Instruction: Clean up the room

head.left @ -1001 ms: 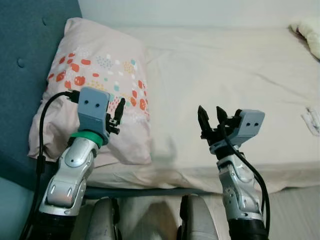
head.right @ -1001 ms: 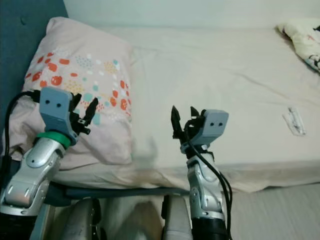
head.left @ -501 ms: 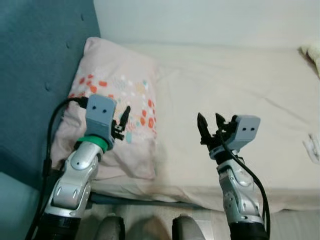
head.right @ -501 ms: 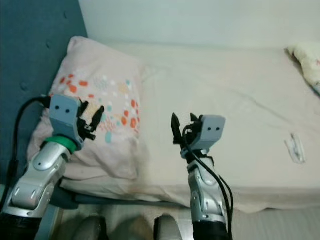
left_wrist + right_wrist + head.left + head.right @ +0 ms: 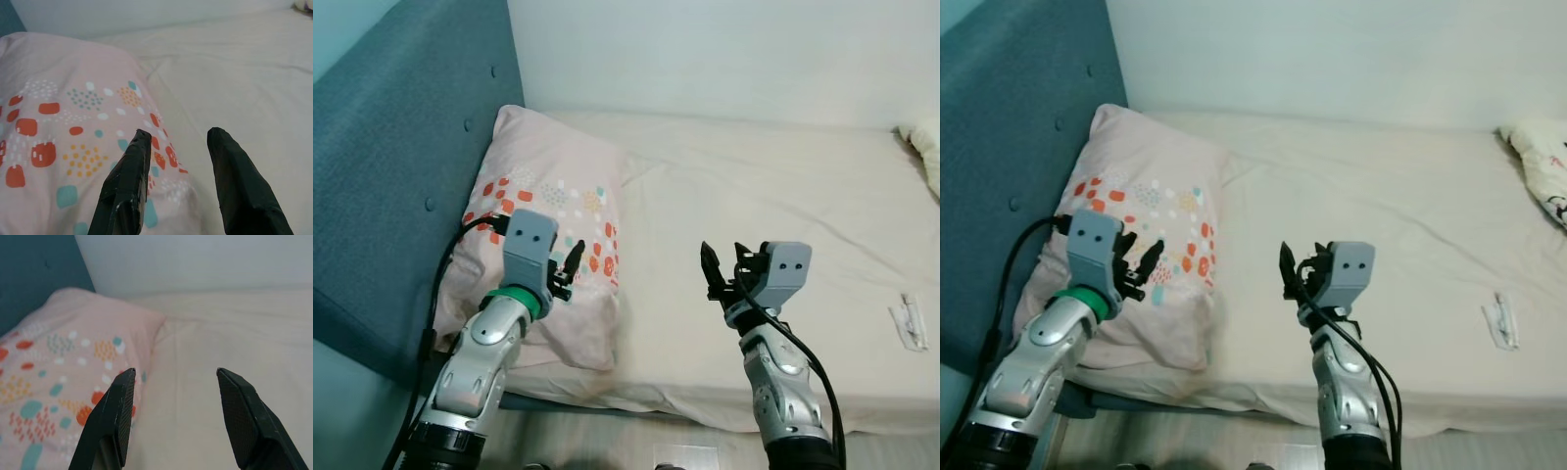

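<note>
Bedding fills the left eye view: a cream bed runs along a white wall, with a pink pillow printed with red, teal and yellow shapes lying at its head against a teal headboard; the left gripper hovers over the pillow's near end, fingers parted and holding nothing; the right gripper hangs over the bare sheet near the front edge, fingers spread and empty; a small white item lies on the sheet far to the right, too small to identify.

Right eye view: a second, patterned bundle of fabric rests at the bed's far right end.

Left wrist view: two black fingers stand apart above the pillow's printed corner, where it meets the sheet.

Right wrist view: the fingers sit wide apart, with the pillow and sheet beyond them.
</note>
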Tool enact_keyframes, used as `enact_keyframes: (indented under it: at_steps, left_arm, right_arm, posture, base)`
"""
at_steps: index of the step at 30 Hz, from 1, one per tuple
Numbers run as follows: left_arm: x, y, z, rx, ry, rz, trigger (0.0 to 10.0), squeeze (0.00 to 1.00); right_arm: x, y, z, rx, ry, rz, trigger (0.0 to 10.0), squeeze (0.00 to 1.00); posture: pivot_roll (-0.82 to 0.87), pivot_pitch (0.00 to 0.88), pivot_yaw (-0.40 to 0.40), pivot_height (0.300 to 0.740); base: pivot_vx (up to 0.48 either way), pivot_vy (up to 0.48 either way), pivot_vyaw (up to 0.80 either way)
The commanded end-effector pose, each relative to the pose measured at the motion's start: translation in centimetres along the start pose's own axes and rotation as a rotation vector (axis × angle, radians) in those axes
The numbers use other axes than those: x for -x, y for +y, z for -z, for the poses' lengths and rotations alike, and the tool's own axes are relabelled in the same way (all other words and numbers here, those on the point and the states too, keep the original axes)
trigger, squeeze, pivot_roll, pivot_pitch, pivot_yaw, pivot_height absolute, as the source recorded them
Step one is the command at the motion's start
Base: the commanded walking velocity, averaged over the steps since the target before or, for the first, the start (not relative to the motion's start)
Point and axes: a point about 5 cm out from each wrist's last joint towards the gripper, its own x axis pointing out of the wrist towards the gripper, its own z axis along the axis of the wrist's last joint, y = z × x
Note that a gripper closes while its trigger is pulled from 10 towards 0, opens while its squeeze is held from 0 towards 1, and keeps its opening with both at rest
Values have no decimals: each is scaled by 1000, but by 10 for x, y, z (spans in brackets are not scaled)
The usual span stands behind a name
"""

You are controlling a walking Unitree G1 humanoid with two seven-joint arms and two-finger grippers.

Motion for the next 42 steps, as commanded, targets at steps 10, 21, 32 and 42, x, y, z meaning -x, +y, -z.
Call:
enact_keyframes:
  at_steps: [10,21,32,42]
  left_arm:
    - [1,-6,16,-65,5,32,10000,0]
    - [0,-8,17,-78,-5,35,10000,0]
    - [0,-3,26,-95,13,-2,10000,0]
    - [1,1,32,-103,30,-18,10000,0]
  right_arm:
    - [5,0,19,-10,51,22,10000,0]
    - [3,3,21,-15,46,8,10000,0]
    - [5,5,25,-13,55,0,10000,0]
    - [5,5,27,-12,59,-3,10000,0]
  posture:
    - [2,29,21,740]
    - [4,32,19,740]
    - [3,32,16,740]
    - [7,31,17,740]
  base:
    - [0,-30,0]
    - [0,-321,0]
    - [0,-406,0]
    - [0,-445,0]
